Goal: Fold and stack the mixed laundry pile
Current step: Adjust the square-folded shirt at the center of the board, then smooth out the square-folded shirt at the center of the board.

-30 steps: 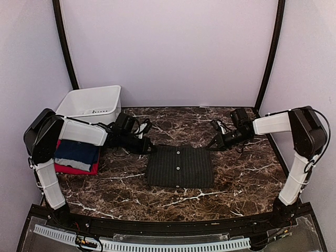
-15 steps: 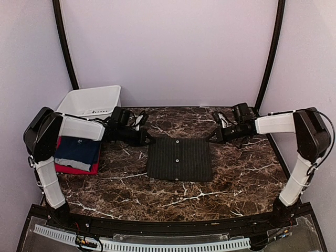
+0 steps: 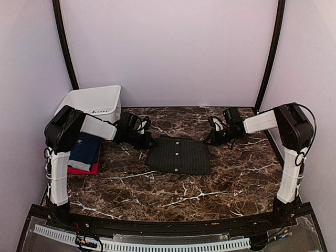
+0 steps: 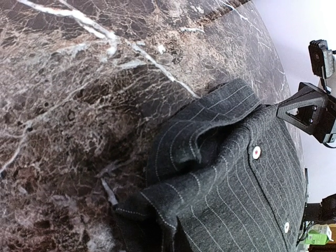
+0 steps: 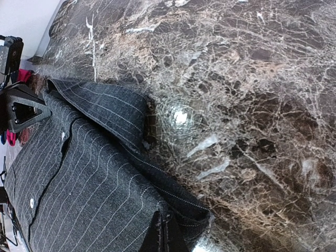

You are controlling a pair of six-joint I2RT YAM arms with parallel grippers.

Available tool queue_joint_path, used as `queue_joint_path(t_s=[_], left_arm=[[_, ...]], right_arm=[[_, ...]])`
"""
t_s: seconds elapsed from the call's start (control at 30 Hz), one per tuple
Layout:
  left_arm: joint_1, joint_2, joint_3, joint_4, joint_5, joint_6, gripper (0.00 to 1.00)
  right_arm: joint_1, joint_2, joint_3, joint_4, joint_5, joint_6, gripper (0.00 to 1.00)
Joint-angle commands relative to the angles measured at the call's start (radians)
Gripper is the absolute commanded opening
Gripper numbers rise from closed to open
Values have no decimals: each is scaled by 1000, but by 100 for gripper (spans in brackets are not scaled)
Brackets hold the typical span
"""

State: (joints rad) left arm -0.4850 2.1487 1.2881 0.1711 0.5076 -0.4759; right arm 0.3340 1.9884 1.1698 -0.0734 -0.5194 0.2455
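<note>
Both claws sit low over the far half of the table (image 3: 239,178), one at each far corner of the shirt (image 3: 178,156). We see the left claw (image 3: 149,140) pressed together on the far left corner of the cloth. The right claw (image 3: 209,138) is pressed together on the far right corner. In the right wrist view its dark fingertips (image 5: 164,233) meet on a doubled edge of the shirt (image 5: 89,184), so we read it as pinching the cloth. In the left wrist view the shirt (image 4: 236,184) bunches into a rumpled fold at the held corner, but the fingers themselves are hard to make out.

The shirt is charcoal with thin pale stripes. It lies folded into a rough rectangle near the middle of the table, front up, with white buttons running down its centre. Its near edge lies flat on the marble, and its far edge looks slightly gathered between the two claws.

At the left edge of the table the navy T-shirt (image 3: 88,149) lies folded on the red T-shirt (image 3: 84,171), partly hidden by the left arm. A white bin (image 3: 92,101) stands at the far left, just beyond them.
</note>
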Motion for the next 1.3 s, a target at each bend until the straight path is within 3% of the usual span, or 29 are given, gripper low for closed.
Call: queue_joint_path(t_s=[0.0,0.1,0.13,0.27,0.33,0.43,0.53,0.73,0.97,1.17,1.27], left_arm=[[34,25,6,-81,-69,-16,3],[34,3,1,-87,-33,-1,13],[34,-6,-5,-87,-23,2,23],[34,-113,-68,-56,1,8,46],[34,-181,-93,-78,-32,17,52],[34,-309,-141,-110,-112,37,72],[33,-401,-169,-129,-122,49,81],[25,-553,-352,-39,-3,-39,80],[-70,-579,-569,122,65,-35,78],[-117,-512,-581,234,107,-54,80],[-119,-463,-570,248,98,-68,73]], right_arm=[[-12,-2,-4,-3,65,3,0],[-12,-53,-6,-27,54,10,0],[-12,-66,5,-56,42,5,3],[-12,-171,7,-119,33,-4,38],[-11,-228,22,-164,77,-12,47],[1,-290,37,-186,59,-21,49],[53,-322,36,-166,-47,-16,49],[226,-317,-9,-141,-129,8,48],[315,-253,-76,-60,-129,30,47],[315,-162,-71,-15,-106,23,46],[315,-126,-66,2,-105,31,45]])
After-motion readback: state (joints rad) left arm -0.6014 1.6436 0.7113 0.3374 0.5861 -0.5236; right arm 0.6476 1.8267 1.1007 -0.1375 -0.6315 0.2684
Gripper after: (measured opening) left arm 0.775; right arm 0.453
